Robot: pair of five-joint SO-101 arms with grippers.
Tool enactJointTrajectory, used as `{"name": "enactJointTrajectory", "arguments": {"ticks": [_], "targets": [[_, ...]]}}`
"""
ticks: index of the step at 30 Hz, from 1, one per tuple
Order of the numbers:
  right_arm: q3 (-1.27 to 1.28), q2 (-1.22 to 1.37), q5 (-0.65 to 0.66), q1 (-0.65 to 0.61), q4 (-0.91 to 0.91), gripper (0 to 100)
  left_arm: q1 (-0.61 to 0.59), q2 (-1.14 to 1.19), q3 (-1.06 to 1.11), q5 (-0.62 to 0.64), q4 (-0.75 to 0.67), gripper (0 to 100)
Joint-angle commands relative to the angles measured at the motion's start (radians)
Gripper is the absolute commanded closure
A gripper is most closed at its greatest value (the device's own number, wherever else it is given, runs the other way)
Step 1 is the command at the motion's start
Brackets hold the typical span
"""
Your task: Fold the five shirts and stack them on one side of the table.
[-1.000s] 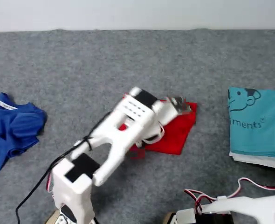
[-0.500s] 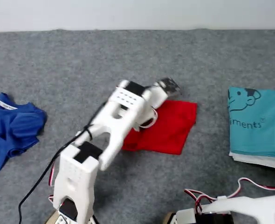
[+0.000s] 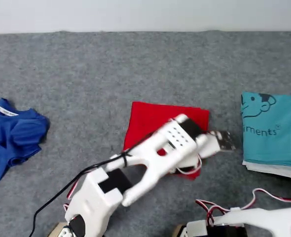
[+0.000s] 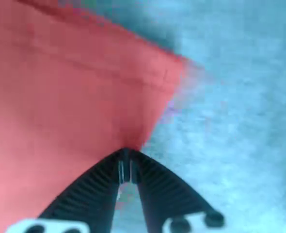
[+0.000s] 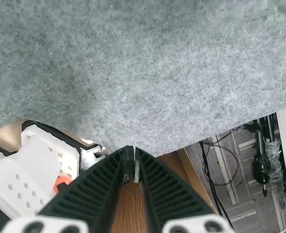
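Left wrist view: left tool (image 4: 125,167) closed at red shirt (image 4: 60,97) edge; right tool (image 5: 133,167) closed.

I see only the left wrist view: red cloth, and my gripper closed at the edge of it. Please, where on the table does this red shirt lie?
Observer: In the high view the red shirt lies folded flat near the middle of the table.
Operator: Thank you. Is there some stack where I can bring it?
Observer: Yes. A folded teal shirt lies on top of white cloth at the right edge of the high view, apart from the red shirt.
Operator: And are other shirts waiting?
Observer: A blue shirt lies crumpled, not folded, at the left edge of the high view.
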Motion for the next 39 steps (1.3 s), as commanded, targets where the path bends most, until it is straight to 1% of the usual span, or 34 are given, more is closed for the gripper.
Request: {"name": "enactJointTrajectory", "arguments": {"ticks": [1,6,11,13,14,16,18,21,23,27,30,34,36,39], "targets": [[-0.008,-0.025,0.006,0.007,-0.001,97.9,0.017,-0.014,-0.038,-0.003,0.032,98],[-0.009,-0.025,0.006,0.007,-0.004,97.9,-0.032,-0.064,-0.041,-0.003,0.032,98],[-0.017,-0.041,0.003,0.002,0.001,97.9,-0.115,-0.227,-0.041,-0.002,0.032,98],[-0.028,-0.073,0.0,-0.012,0.002,97.9,-0.157,-0.315,-0.038,0.034,0.032,98],[-0.035,-0.091,-0.002,-0.042,0.008,97.9,-0.181,-0.356,-0.038,0.066,0.032,98],[-0.044,-0.119,-0.031,-0.134,0.044,97.9,-0.232,-0.427,-0.036,0.12,0.034,98],[-0.043,-0.134,-0.11,-0.249,0.059,97.9,-0.282,-0.489,-0.036,0.149,0.066,98],[-0.043,-0.124,-0.265,-0.446,0.059,97.9,-0.359,-0.574,-0.036,0.152,0.124,98],[-0.043,-0.104,-0.371,-0.61,0.059,97.9,-0.42,-0.62,-0.036,0.152,0.155,98],[-0.043,-0.038,-0.543,-0.914,0.025,97.9,-0.578,-0.727,-0.015,0.152,0.161,98],[-0.043,0.025,-0.641,-1.081,-0.038,97.1,-0.692,-0.818,0.044,0.13,0.161,98],[-0.043,0.113,-0.724,-1.224,-0.128,87.9,-0.825,-0.95,0.136,0.006,0.16,98],[-0.043,0.156,-0.752,-1.26,-0.193,84.4,-0.89,-1.005,0.162,-0.021,0.158,98],[-0.043,0.223,-0.779,-1.297,-0.308,83.9,-0.99,-1.056,0.194,-0.032,0.149,98]]}}
